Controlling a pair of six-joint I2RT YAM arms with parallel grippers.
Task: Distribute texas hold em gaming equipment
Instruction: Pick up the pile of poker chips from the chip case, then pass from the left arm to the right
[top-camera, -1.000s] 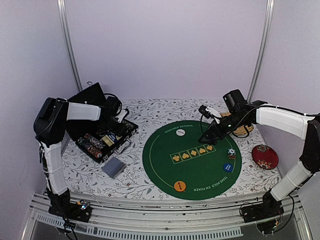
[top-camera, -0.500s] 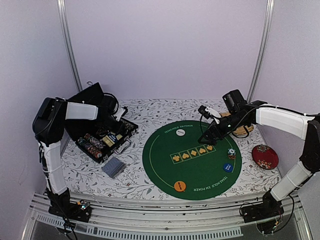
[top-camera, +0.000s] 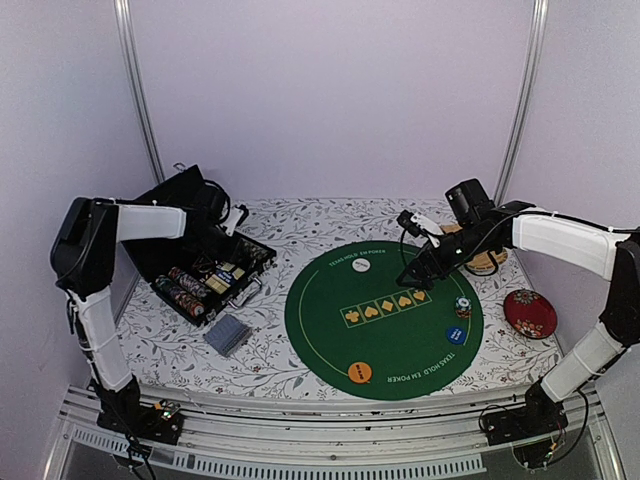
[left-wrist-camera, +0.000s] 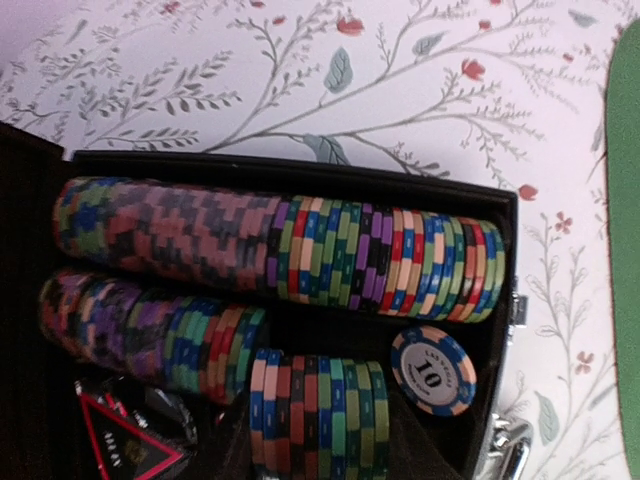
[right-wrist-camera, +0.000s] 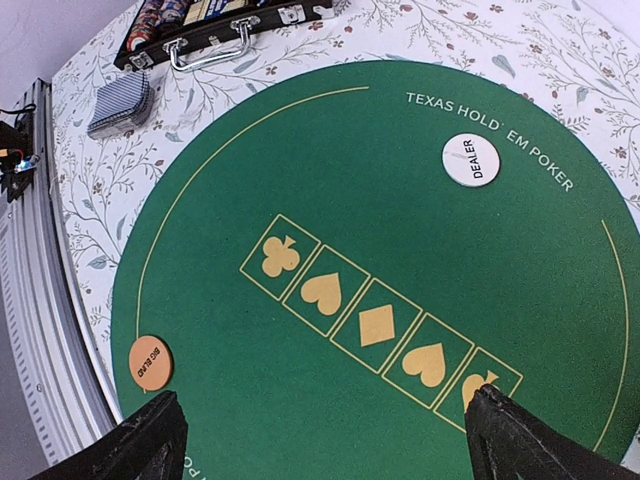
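The left arm's elbow has swung outward to the left, and the left pincer (top-camera: 224, 218) has drawn back over the far part of the open black case (top-camera: 232, 283); I cannot tell how wide it is. Rows of striped chips (left-wrist-camera: 300, 250) fill the case, with one chip marked 10 (left-wrist-camera: 432, 371) lying flat beside them. The card deck (top-camera: 227, 334) rests unmoved on the bench (top-camera: 300, 225). The right pincer (top-camera: 410, 277) stays wide and empty above the green mat (top-camera: 400, 350), which carries the white disc (top-camera: 360, 265), orange disc (top-camera: 360, 372), blue disc (top-camera: 455, 335) and a small chip stack (top-camera: 462, 306).
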